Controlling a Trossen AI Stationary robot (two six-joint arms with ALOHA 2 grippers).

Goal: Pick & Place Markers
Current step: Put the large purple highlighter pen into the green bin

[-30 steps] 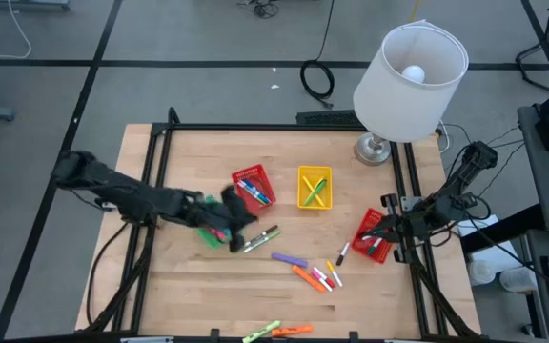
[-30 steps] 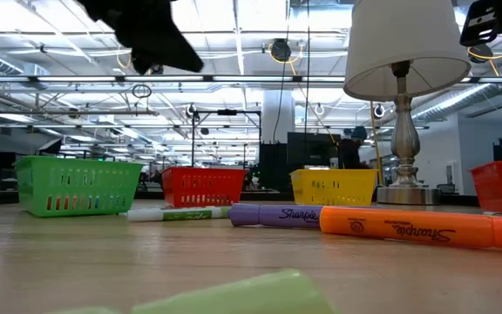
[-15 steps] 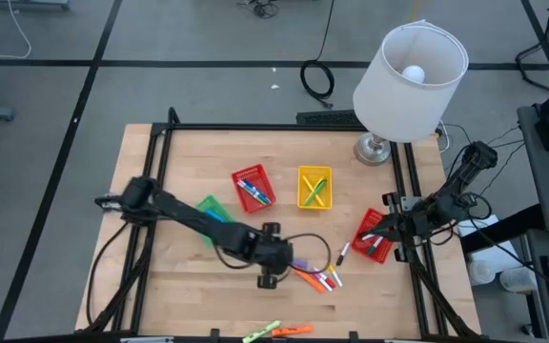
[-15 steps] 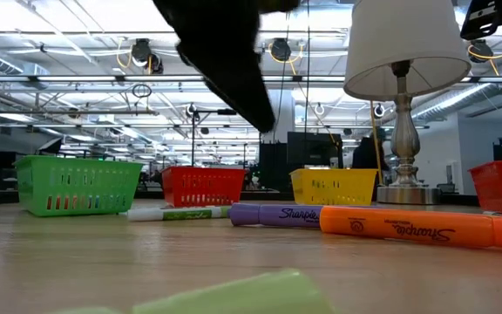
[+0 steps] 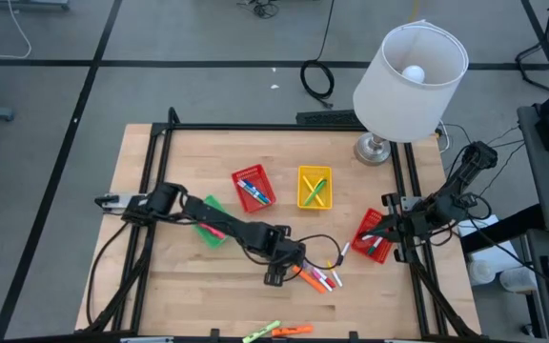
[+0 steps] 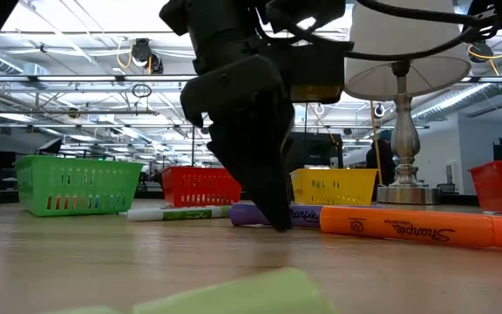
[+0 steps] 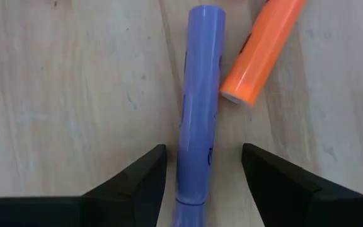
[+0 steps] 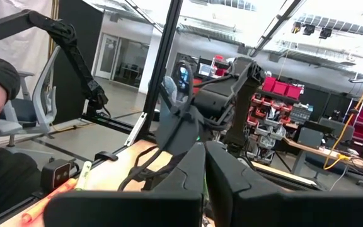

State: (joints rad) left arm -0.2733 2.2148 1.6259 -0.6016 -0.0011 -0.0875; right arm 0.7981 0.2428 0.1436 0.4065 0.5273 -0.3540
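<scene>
While left end effector (image 7: 201, 165) straddles one purple marker (image 7: 197, 94), fingers apart, one orange marker (image 7: 261, 50) touches it.

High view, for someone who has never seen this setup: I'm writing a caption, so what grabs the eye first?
The left gripper, reaching across the table's middle, open astride a purple marker with an orange marker touching it. Next, the big white lamp at the far right corner. The right gripper waits by the right-hand red basket.
</scene>
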